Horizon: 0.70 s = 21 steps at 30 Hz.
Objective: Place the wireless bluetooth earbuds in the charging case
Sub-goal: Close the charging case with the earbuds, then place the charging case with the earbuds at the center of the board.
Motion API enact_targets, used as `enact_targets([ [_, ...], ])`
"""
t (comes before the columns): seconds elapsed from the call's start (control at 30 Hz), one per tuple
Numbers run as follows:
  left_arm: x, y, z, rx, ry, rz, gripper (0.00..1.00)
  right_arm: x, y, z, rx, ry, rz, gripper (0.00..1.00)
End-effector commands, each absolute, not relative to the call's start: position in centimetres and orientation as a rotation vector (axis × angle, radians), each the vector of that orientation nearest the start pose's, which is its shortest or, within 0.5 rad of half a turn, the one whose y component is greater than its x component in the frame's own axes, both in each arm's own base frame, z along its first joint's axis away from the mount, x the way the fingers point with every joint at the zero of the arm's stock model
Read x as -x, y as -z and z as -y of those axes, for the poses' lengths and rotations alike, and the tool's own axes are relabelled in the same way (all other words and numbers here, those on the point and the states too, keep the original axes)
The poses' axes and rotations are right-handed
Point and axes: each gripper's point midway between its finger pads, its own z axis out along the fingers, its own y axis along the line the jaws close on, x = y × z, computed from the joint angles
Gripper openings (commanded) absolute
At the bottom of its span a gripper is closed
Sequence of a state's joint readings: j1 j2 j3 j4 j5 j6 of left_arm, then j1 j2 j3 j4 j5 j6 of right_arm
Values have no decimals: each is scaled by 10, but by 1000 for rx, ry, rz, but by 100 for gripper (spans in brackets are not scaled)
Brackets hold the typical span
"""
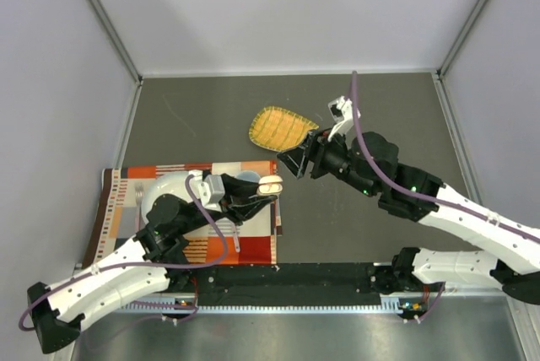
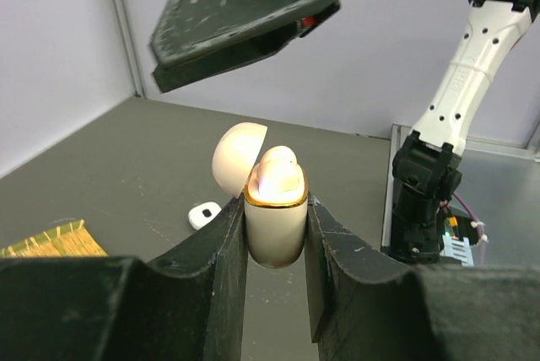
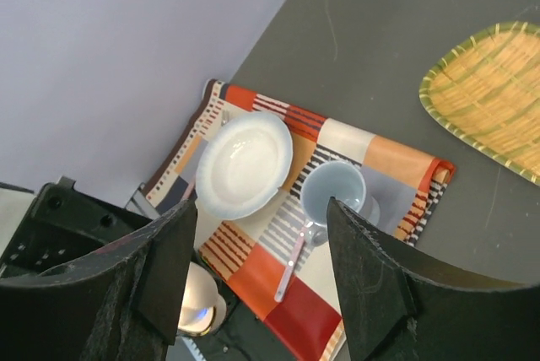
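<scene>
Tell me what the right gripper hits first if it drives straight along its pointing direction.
Probably the cream, gold-rimmed open charging case clamped in the left gripper. The open right gripper points down-left toward it, though depth is unclear; it might pass above onto the patterned placemat.

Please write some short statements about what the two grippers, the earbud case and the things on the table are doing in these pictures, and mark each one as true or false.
1. The left gripper is shut on the charging case. True.
2. The lid of the case is closed. False: the lid is flipped open and an earbud sits in the top of the case.
3. The right gripper holds the cup. False: its jaws are open and hold nothing; the cup stands on the placemat below.
4. The woven tray lies on the bare table, off the placemat. True.
5. The white plate is stacked on the woven tray. False: it rests on the placemat beside the cup.
</scene>
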<state>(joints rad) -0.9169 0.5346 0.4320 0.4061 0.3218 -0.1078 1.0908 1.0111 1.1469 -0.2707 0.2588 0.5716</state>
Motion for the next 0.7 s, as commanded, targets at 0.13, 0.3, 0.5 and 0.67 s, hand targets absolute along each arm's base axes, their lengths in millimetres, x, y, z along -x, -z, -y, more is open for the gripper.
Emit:
enact_targets([
  [0.13,-117,-336,265,-805,1122,-1041,0,-183,-363,-327,293,-1097,-1852,63],
  [0.3,-119,-338,266,-803,1116,-1033,0,-182,-340,-326,296,-1069,-1917,63],
  [0.5,-129,-344,267,-765,1091,-1051,0,-159,-303,-325,384,-1076,-2031,60],
  [0.67,-139,-338,276,-762,1090,-1106,0,-147,-307,-308,382,-1087,-1986,59],
])
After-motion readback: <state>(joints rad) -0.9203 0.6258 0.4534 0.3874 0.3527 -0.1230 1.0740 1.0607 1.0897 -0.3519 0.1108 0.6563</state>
